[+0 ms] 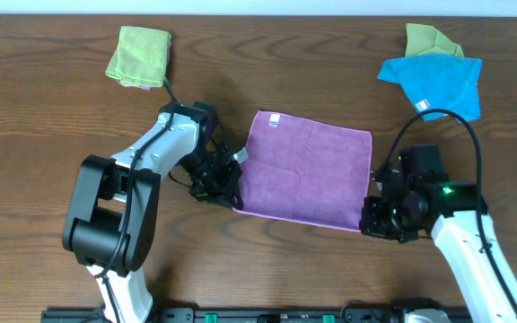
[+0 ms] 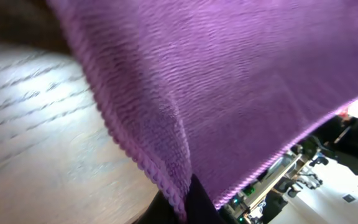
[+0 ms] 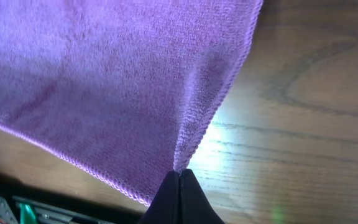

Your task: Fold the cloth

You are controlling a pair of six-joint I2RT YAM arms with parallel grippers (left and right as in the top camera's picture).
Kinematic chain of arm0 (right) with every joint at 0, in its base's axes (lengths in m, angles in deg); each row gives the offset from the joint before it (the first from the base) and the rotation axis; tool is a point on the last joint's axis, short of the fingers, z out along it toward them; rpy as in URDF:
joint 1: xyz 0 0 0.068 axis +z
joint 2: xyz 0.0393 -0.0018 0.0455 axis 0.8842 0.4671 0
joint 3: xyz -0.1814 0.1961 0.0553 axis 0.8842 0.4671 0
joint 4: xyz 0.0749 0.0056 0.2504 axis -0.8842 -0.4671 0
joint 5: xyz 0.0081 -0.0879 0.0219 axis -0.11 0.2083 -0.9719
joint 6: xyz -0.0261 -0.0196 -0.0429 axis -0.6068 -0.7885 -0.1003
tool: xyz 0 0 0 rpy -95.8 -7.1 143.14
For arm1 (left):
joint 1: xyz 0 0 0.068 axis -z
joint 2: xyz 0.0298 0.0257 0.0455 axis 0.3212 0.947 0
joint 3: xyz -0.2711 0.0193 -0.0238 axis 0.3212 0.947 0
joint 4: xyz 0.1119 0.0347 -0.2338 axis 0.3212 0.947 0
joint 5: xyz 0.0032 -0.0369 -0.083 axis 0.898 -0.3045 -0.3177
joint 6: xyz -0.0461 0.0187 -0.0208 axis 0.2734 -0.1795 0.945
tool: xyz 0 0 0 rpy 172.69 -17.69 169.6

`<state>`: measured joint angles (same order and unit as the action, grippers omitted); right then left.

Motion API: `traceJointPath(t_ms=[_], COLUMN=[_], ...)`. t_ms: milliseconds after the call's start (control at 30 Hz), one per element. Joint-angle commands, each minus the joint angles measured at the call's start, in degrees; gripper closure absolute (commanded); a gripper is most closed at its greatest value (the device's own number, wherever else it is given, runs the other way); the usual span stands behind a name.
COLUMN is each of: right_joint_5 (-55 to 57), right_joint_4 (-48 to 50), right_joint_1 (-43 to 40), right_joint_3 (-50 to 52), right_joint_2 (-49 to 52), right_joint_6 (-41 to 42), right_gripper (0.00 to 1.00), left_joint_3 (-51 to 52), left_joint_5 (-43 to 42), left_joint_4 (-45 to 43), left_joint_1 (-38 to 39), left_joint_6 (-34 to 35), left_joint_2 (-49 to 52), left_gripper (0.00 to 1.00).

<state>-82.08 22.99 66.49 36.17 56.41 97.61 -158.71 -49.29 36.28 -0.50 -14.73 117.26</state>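
The purple cloth (image 1: 305,170) lies spread almost flat at the middle of the table (image 1: 43,126), its label at the far left corner. Its two near corners are each pinched. The left gripper (image 1: 232,193) is clamped on the near left corner, where the hem puckers into its fingers in the left wrist view. The right gripper (image 1: 371,215) is clenched on the near right corner, the edge bunching between its closed tips. The step in hand looks like the lift for the first fold. Next, both arms should probably move together and carry the near edge to the far edge, keeping pace so the hem lands square. A green cloth (image 1: 139,56) and a blue cloth (image 1: 433,82) lie well apart at the far corners.
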Motion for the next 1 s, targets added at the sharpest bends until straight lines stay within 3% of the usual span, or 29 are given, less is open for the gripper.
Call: traceJointPath(t_ms=[0, 233, 533, 967], right_joint_5=[3.2, 11.9, 17.4, 18.2], right_joint_4=[2.6, 10.8, 21.8, 36.0], right_joint_1=[-0.2, -0.2, -0.2, -0.2], right_joint_3=[0.2, 0.2, 0.2, 0.2], right_joint_2=[-0.8, -0.6, 3.5, 15.4], right_joint_6=[3.1, 5.6, 5.6, 5.6], right_gripper=[0.98, 0.99, 0.99, 0.99], left_joint_3=[0.1, -0.5, -1.0, -1.0], left_joint_5=[-3.3, -3.3, -3.2, 4.8], left_joint_4=[-1.3, -10.9, -32.8, -53.1], left_joint_1=[0.2, -0.1, -0.1, -0.2], left_joint_6=[0.2, 10.7, 24.9, 36.5], left_joint_2=[-0.1, -0.9, -0.9, -0.9], left_gripper=[0.94, 0.94, 0.94, 0.94])
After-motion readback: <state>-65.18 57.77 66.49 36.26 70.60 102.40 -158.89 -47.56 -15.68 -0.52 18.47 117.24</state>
